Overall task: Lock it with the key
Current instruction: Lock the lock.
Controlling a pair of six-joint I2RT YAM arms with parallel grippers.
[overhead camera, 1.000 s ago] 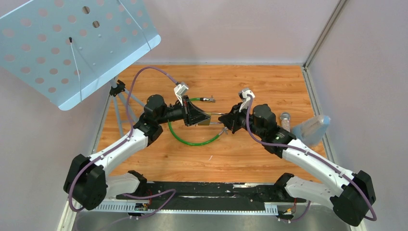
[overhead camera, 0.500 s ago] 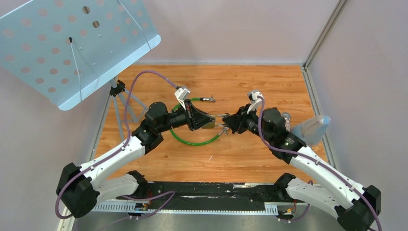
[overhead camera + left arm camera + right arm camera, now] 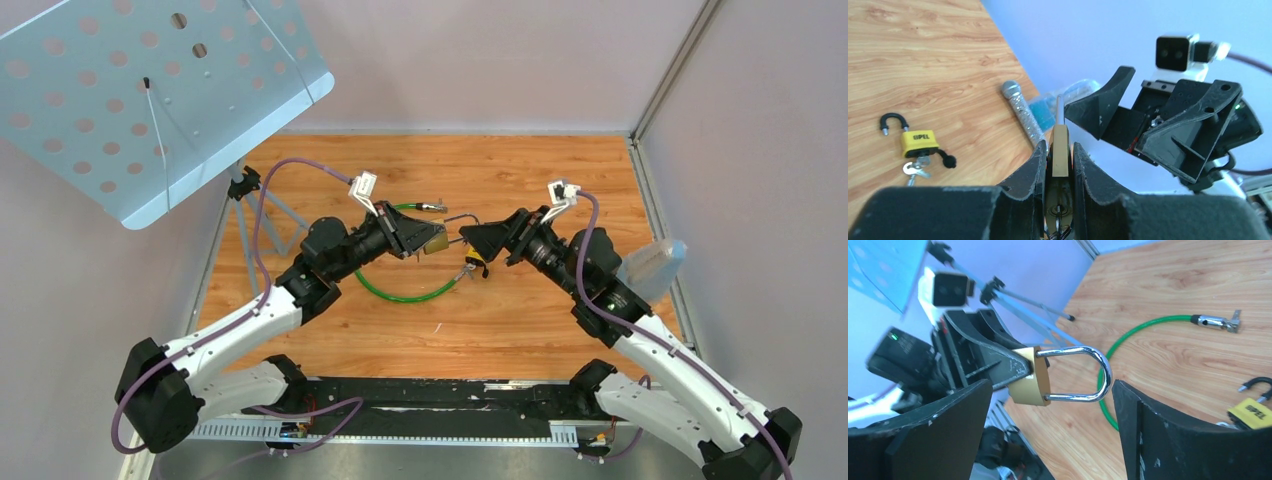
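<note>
A brass padlock [image 3: 436, 242] with a silver shackle [image 3: 1098, 375] is held above the table, my left gripper [image 3: 1059, 147] shut on its body [image 3: 1060, 150]. Both shackle legs meet the body [image 3: 1030, 377]. What looks like the key [image 3: 1058, 227] sits in the keyhole underneath, between the left fingers. My right gripper [image 3: 470, 246] stands open just right of the shackle; in its own view its wide-apart fingers flank the lock without touching it [image 3: 1052, 390].
A yellow padlock [image 3: 919, 142] with an open black shackle and keys [image 3: 464, 272] lies on the wood below the grippers. A green cable lock [image 3: 400, 293] curves beside it. A silver microphone [image 3: 1020, 107], blue bag [image 3: 650, 265], tripod [image 3: 250, 210] and perforated panel [image 3: 150, 90] line the sides.
My right gripper has opened, let go of the brass padlock's shackle and drawn back to the right. The left gripper keeps its hold and has shifted slightly toward the back.
</note>
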